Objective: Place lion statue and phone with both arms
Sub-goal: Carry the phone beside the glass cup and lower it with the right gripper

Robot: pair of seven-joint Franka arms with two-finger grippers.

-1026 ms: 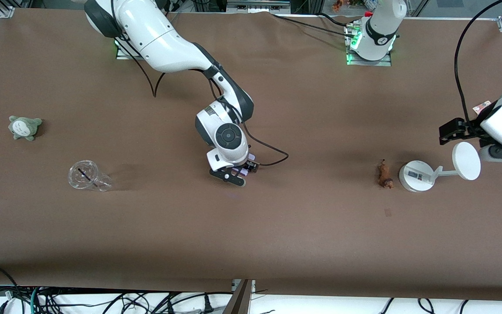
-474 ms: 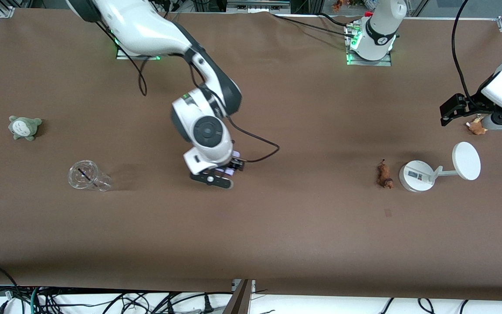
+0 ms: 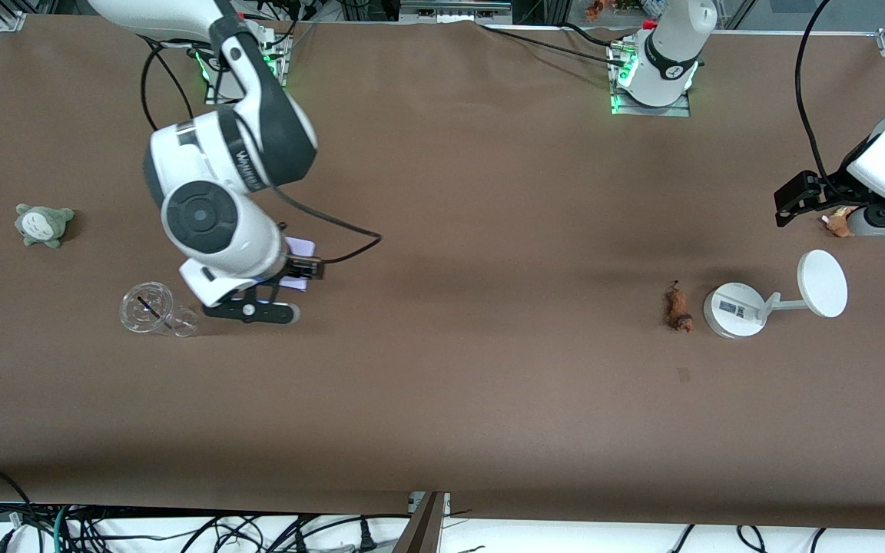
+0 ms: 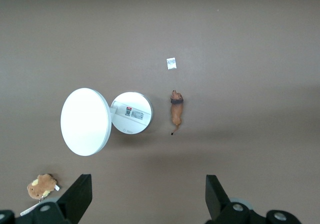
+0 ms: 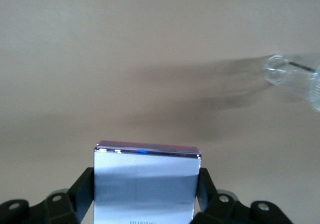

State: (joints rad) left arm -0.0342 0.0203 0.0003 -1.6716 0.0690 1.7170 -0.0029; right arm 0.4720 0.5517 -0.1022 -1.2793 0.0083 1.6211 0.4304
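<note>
- Lavender and flat, the phone (image 5: pixel 146 184) fills the lower part of the right wrist view, clamped by its two side edges between the right gripper's (image 5: pixel 146 194) fingers; from the front camera we see only a pale corner of it (image 3: pixel 298 253) past the wrist.
- We read faint lettering on the phone's face in the right wrist view alone, and that view also catches the clear plastic cup (image 5: pixel 295 78) standing upright.
- From the front, the right gripper (image 3: pixel 277 280) is up in the air over the brown table (image 3: pixel 442 399), just beside the cup (image 3: pixel 154 309) toward the left arm's end, its arm reaching down from its base with the wrist bent over.
- A grey-green plush (image 3: pixel 44 223) lies farther from the front camera than the cup.
- Only the left wrist view looks straight down on the lion statue (image 4: pixel 176 112), which lies on the table just beside the white stand (image 4: pixel 107 118), apart from it.
- That view also shows a small brown plush (image 4: pixel 41 185) and a white scrap (image 4: pixel 171 63) on the table near the stand.
- From the front, the statue (image 3: pixel 677 307) lies beside the stand (image 3: pixel 773 296) on the side toward the right arm's end.
- We see the left gripper (image 4: pixel 147 201) with fingers spread wide and nothing between them, waiting high over the table by the stand; in the front view it (image 3: pixel 815 201) sits by the brown plush (image 3: pixel 840 224).
</note>
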